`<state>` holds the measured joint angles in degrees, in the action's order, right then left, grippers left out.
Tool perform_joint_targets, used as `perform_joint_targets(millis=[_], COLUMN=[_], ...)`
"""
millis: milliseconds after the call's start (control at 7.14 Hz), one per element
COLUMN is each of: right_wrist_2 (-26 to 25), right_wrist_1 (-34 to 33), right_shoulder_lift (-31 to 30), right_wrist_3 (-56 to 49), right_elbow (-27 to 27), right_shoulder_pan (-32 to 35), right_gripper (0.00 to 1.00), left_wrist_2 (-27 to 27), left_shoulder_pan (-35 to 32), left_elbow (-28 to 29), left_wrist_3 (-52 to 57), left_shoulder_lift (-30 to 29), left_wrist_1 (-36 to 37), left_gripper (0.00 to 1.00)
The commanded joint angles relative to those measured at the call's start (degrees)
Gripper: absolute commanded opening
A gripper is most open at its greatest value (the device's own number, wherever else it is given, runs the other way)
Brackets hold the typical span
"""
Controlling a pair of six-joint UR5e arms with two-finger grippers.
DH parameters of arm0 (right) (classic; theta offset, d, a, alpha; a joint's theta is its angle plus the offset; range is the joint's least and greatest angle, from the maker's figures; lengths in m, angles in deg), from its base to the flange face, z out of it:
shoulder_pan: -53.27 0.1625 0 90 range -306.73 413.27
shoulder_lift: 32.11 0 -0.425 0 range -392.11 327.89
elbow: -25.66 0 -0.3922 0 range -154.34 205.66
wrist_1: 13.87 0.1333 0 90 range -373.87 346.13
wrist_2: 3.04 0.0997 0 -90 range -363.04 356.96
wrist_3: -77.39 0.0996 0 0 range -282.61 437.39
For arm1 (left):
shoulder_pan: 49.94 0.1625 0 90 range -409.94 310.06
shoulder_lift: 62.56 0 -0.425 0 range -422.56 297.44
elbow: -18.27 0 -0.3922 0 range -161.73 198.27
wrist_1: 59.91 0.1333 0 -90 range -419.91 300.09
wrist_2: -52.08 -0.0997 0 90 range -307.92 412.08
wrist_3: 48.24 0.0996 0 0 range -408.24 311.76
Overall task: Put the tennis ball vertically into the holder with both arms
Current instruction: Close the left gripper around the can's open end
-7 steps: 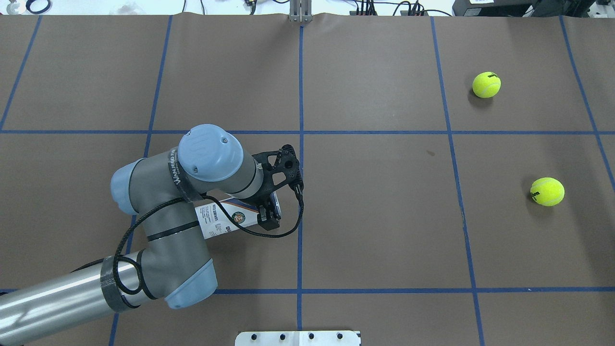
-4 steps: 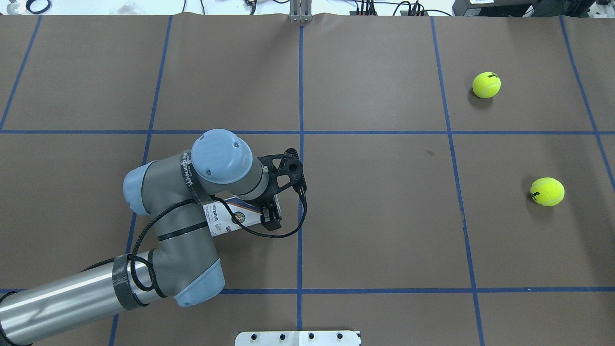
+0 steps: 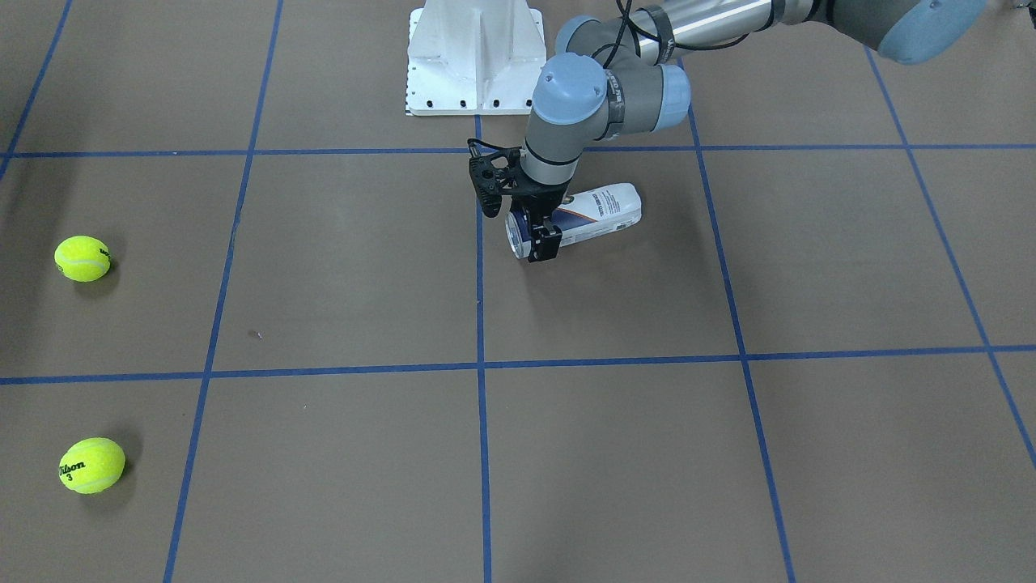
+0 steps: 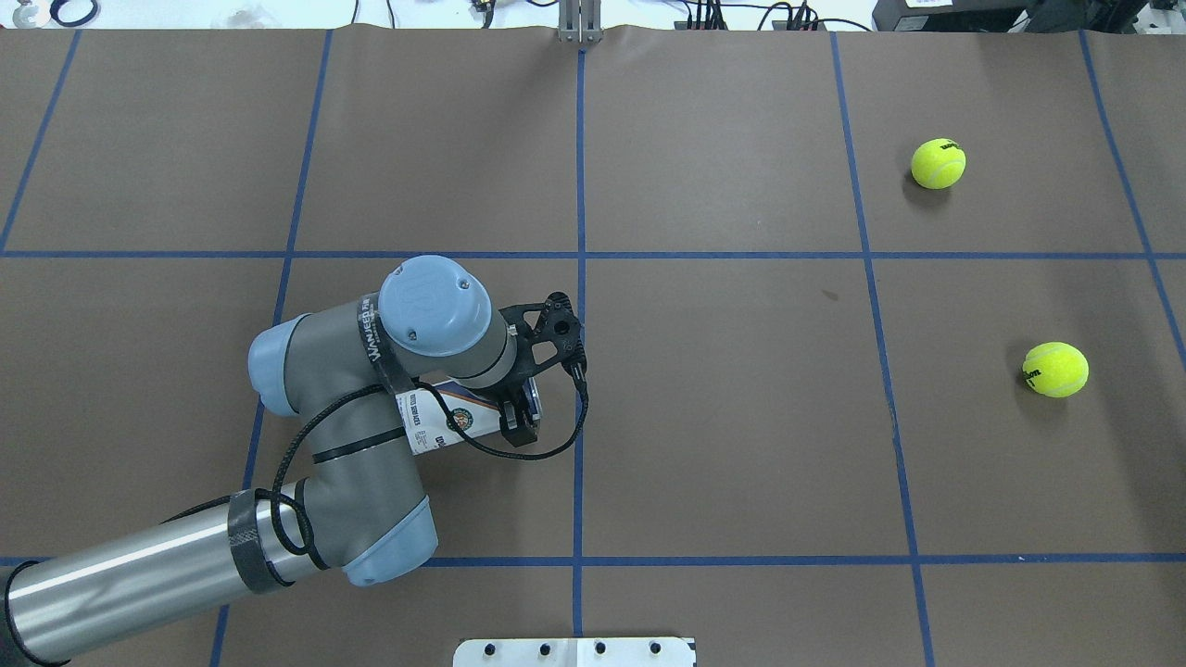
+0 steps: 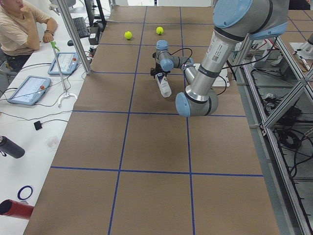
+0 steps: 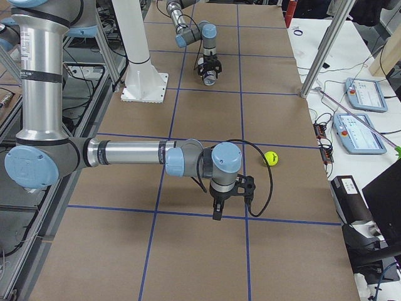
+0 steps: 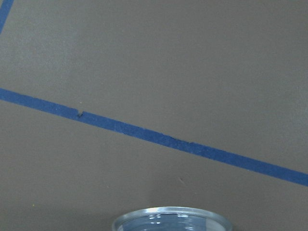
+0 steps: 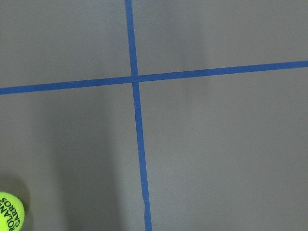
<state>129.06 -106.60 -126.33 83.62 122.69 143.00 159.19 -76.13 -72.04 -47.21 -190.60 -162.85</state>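
I am seeing the holder (image 3: 603,212) lying on its side on the tabletop (image 3: 324,283), just to the robot's left of the centre tape line and in front of the white pedestal base (image 3: 473,57), its open mouth pointing toward the robot's right. The left claw (image 3: 536,238) is coming down from above and holding its black fingers open around the holder right at the mouth. The front-facing view is giving me the clearest look at this, while in the overhead view the wrist is hiding most of the label. The left wrist camera is showing only the clear rim at the bottom edge, with bare tabletop and a blue tape line beyond. One tennis ball (image 4: 1055,369) and a second tennis ball (image 4: 938,163) are sitting well apart from the holder, far over on the robot's right. The right claw (image 6: 229,207) is appearing only in the right-side view, hanging over the tabletop near a ball, and I cannot tell how wide it is standing. Its wrist camera is catching a ball in the lower-left corner. A person (image 5: 19,29) is sitting at the side desk in the left-side view.
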Motion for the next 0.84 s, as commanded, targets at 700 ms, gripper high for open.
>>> perform_joint_targets(millis=[700], right_wrist_2=[0.0], right_wrist_1=[0.18], right_shoulder_lift=[0.0], right_wrist_3=[0.0], right_elbow=[0.0], right_shoulder_pan=[-0.44], right_gripper=[1.0], left_wrist_2=[0.03], left_shoulder_pan=[0.18], left_elbow=[1.01], left_wrist_3=[0.02], left_shoulder_lift=[-0.81], left_wrist_1=[-0.25], left_gripper=[0.99])
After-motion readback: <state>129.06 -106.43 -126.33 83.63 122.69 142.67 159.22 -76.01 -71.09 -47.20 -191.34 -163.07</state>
